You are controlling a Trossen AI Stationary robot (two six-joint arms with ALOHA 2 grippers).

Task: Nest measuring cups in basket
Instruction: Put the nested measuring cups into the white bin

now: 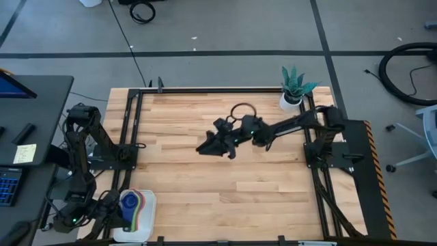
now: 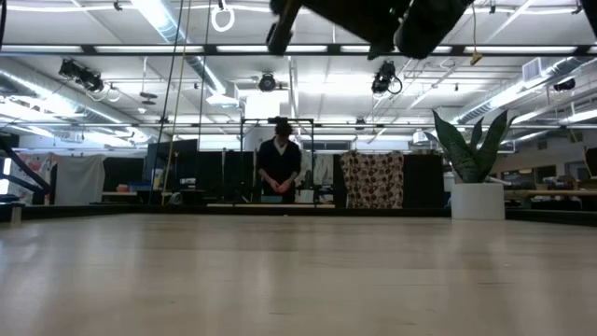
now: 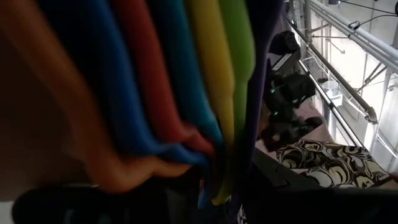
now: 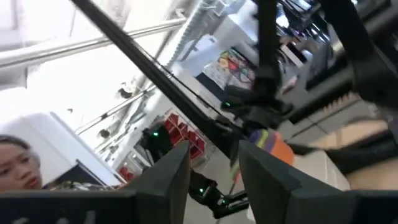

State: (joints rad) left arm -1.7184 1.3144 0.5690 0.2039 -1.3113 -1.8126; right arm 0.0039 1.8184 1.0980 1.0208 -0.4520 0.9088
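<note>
The measuring cups (image 1: 134, 205) are a nested stack in dark blue, light blue, orange, red, yellow and green. They are held above the white basket (image 1: 149, 220) at the table's near left corner. My left gripper (image 1: 115, 213) is at the stack from the left, and the cups (image 3: 155, 93) fill its wrist view. The right wrist view shows the stack (image 4: 272, 144) far off, over the basket (image 4: 317, 168). My right gripper (image 1: 207, 147) hangs open, high over the middle of the table, with nothing between its fingers (image 4: 168, 180). My left gripper is shut on the stack of measuring cups (image 3: 186, 124), coming at it about level from the table's left. The cups crowd the wrist view and hide the fingers' place of contact, so which part it has cannot be told. The stack is held above the basket.
A white potted plant (image 1: 293, 92) stands at the far right corner. A black ring of cable (image 1: 243, 109) is at my right gripper. Black frame rails (image 1: 130, 137) run along the left and right sides. A person (image 2: 280, 163) stands beyond the far edge.
</note>
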